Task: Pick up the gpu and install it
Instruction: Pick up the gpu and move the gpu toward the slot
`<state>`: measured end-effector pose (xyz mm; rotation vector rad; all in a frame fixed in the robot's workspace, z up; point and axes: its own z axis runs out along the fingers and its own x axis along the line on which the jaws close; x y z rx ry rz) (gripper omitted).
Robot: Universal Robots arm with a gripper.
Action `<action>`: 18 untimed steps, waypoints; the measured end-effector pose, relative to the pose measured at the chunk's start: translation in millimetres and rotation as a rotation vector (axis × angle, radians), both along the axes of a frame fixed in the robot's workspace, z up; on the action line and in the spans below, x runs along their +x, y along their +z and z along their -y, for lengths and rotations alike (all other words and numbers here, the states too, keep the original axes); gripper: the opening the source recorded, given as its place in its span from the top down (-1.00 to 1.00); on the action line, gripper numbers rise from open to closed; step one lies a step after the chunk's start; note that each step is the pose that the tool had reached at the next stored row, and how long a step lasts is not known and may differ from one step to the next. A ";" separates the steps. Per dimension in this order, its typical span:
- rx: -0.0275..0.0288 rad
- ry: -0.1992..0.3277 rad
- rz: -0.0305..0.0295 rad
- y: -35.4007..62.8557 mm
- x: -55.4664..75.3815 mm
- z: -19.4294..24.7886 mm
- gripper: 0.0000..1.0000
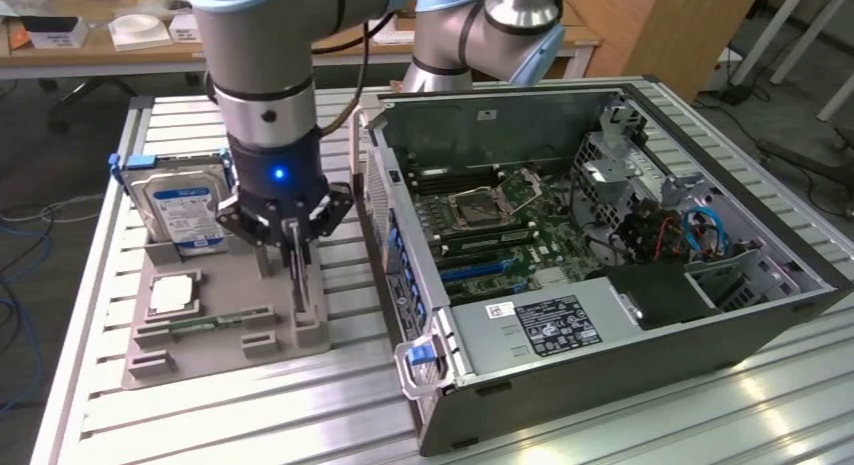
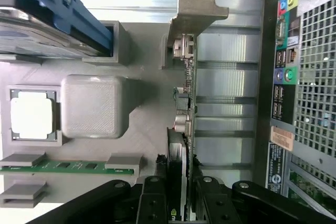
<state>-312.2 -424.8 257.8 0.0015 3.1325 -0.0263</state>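
Note:
The gpu (image 1: 306,290) stands on edge in the grey holder tray (image 1: 227,355), to the exterior view's left of the open computer case (image 1: 601,315). In the wrist view I see the gpu (image 2: 187,93) edge-on, its silvery end bracket (image 2: 197,9) at the far end. My gripper (image 1: 295,247) has come straight down over it. The black fingers (image 2: 152,203) press against both faces of the card, so my gripper (image 2: 178,208) is shut on it. The card's lower edge still sits at the tray.
The tray also carries a silver hard drive (image 1: 187,200) with a blue-white label, a CPU (image 1: 174,293) and a green memory stick (image 1: 200,325). The case lies on its side, motherboard (image 1: 494,225) exposed; its rear port panel (image 2: 286,77) is close beside the card.

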 end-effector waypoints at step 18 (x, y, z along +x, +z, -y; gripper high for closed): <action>-0.0001 0.000 -0.0001 76.0 0.0 0.0 0.46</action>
